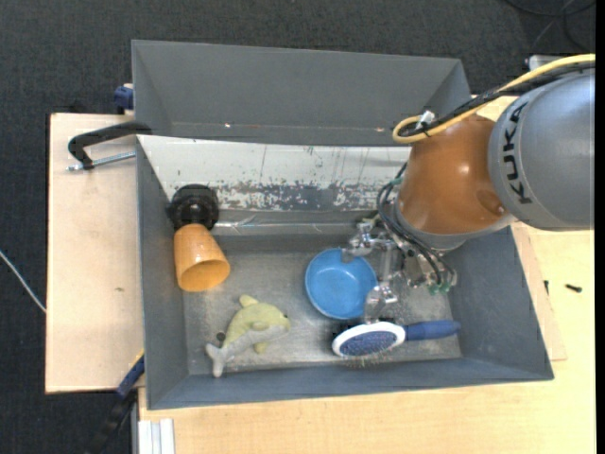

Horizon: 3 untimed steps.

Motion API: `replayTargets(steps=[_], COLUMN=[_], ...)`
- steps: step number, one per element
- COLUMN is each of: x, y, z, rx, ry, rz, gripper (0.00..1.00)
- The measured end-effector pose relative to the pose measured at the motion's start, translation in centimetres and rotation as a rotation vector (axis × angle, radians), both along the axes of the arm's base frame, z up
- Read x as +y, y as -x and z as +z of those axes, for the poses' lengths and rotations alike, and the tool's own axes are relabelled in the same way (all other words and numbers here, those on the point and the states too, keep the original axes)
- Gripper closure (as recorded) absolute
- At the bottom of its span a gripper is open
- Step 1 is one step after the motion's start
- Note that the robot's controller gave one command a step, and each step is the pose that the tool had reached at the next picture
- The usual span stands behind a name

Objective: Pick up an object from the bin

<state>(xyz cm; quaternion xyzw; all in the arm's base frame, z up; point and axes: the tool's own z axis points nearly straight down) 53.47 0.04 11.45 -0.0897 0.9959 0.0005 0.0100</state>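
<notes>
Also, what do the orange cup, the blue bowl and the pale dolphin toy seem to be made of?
The orange cup is probably hard plastic: smooth, evenly coloured, slight sheen. The blue bowl looks like plastic too, glossy, with light reflecting inside. The dolphin toy seems soft rubber or vinyl, matte with rounded moulded shapes; plush is also possible.

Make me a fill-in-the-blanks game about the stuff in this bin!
1. The cup lying on its side at the left of the bin is ____ in colour.
2. The gripper hangs at the right rim of the bowl, which is ____ in colour.
3. The brush near the front wall has a blue handle and a ____ frame round its bristles.

Missing words: orange; blue; white.
</notes>
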Motion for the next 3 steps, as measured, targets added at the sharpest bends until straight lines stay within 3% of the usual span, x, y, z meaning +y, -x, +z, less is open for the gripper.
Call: replayTargets(steps=[1, 2, 3], x=[1.7, 1.9, 0.9], y=[-1.3, -0.9, -2.8], z=[-3.7, -3.8, 15.0], rx=[0.010, 0.025, 0.005], ry=[0.006, 0.002, 0.002], rz=[-0.055, -0.056, -0.035], gripper=[0.00, 1.00, 1.00])
